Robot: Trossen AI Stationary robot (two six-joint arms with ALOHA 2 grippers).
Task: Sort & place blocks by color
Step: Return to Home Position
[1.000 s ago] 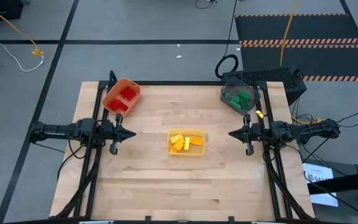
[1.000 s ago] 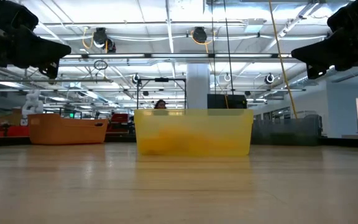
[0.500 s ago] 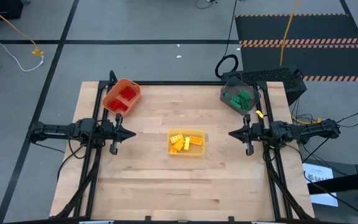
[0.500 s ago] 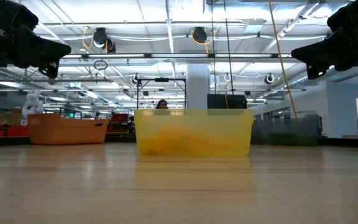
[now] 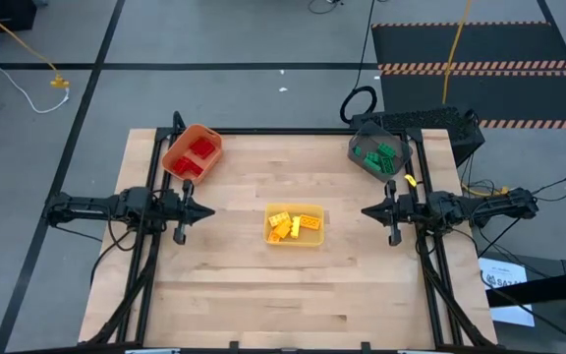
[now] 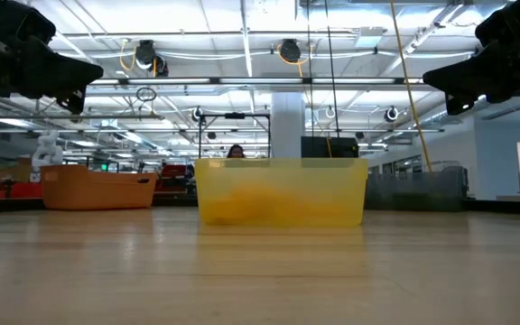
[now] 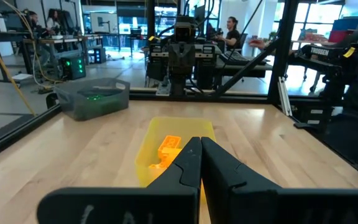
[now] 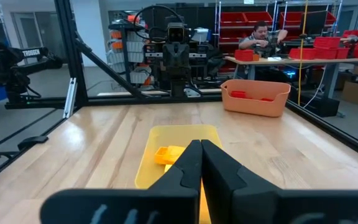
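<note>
From above, the left gripper (image 5: 207, 208) hangs over the left edge of the table (image 5: 263, 290), its 2 fingers pressed together on nothing. The right gripper (image 5: 366, 209) mirrors it at the right edge, also closed and empty, and the 2 tips point at each other. Between them, well apart from both, sits the yellow bin (image 5: 294, 206) with the yellow blocks (image 5: 285, 227) inside. The orange bin (image 5: 170, 157) stands at the far left corner and holds the red blocks (image 5: 199, 152). The dark grey bin (image 5: 354, 147) stands at the far right corner and holds the green blocks (image 5: 382, 154). No block lies loose on the wood.

At table height, the yellow bin fills the middle, with a yellow blur showing through its wall. The orange bin is farther back on the left and the grey bin farther back on the right. Both grippers hang high at the upper corners, clear of the table. A person's head (image 6: 235, 152) shows just above the yellow bin's rim, in the room behind.

The left wrist camera shows its 2 fingers meeting at the tips, the yellow bin just ahead and the grey bin beyond.

The right wrist camera shows its fingers shut the same way, the yellow bin ahead and the orange bin beyond. A seated person (image 8: 261, 36) is at a bench past the table.
</note>
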